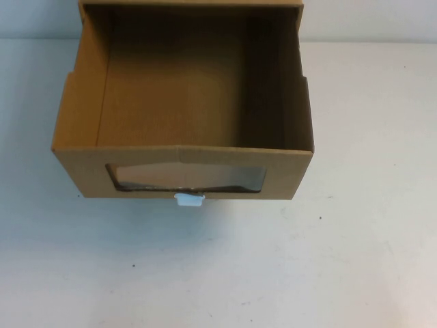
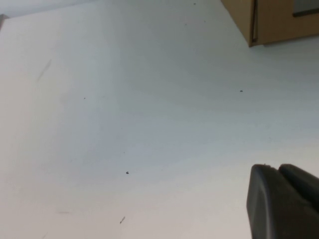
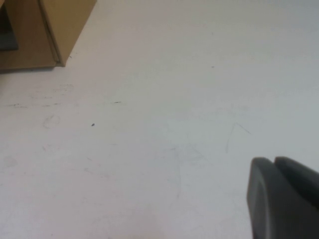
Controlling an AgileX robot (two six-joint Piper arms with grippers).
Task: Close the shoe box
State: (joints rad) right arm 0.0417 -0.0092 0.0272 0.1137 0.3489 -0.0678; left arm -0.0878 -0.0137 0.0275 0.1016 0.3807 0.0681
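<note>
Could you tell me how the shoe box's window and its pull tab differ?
The window is rectangular and clear; the pull tab is small and white. The window sits mid-panel; the pull tab pokes out at its lower edge. Both sit on the open shoe box's front. The left gripper and right gripper, both shut, hang over the table, off it.

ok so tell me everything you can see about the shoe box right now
The shoe box is plain brown cardboard, drawer-style, and its drawer is pulled well out toward the robot, open on top and empty inside. The front panel has a clear rectangular window with a small white pull tab just below it. It rests flat on the white table, square to the high view. Nothing touches it: the left gripper and right gripper hang over bare table, fingers together, each seeing only a box corner.
</note>
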